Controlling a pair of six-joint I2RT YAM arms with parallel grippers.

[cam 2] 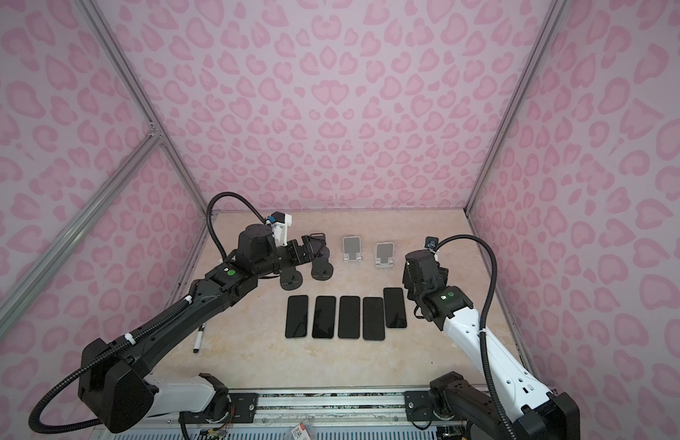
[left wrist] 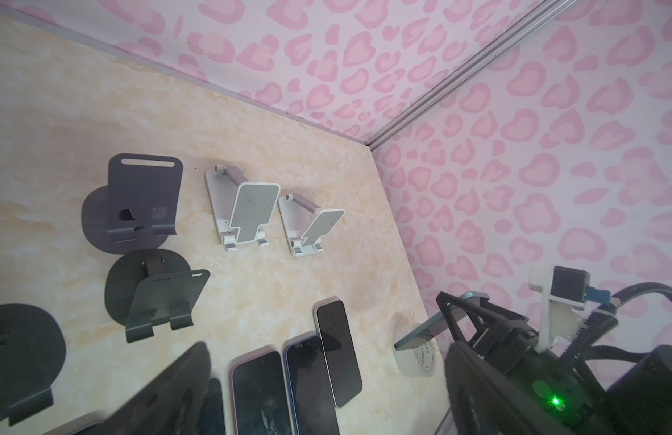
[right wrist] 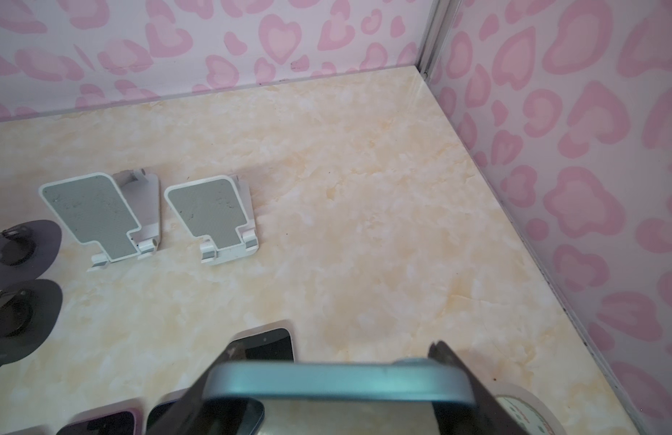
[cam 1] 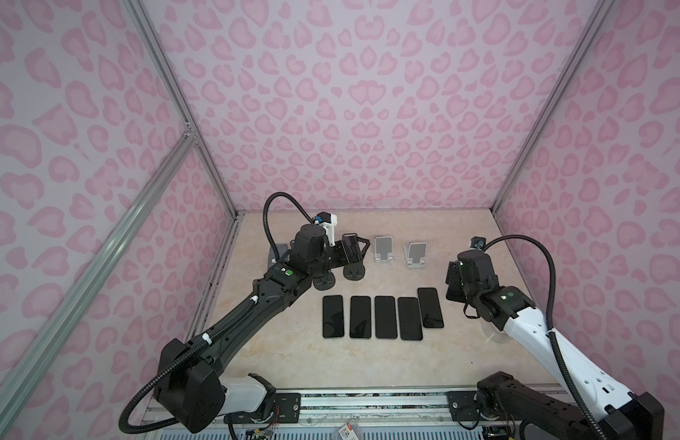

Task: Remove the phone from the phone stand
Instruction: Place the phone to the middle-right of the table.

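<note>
Nearest, a metal rail (cam 1: pixel 369 400) carries 2 arm bases. On the tabletop (cam 1: pixel 445 362), left to right: the left claw (cam 1: pixel 363 249), spread wide and holding nothing, above 3 dark stands (left wrist: pixel 138 196) (left wrist: pixel 153 297) (left wrist: pixel 18 357). Then 2 white stands (cam 1: pixel 383 248) (cam 1: pixel 417 254), both bare, and 5 phones (cam 1: pixel 386 317) lying flat in a row. The right claw (right wrist: pixel 336 376) is clamped on 1 teal phone (left wrist: pixel 421 333), clear of every stand.

Teal phone (right wrist: pixel 338 380), pink heart-patterned walls (cam 1: pixel 350 95)

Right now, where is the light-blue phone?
The right gripper holds the light-blue phone above the table's right side, beside the row of five phones, near a tape roll.
</note>
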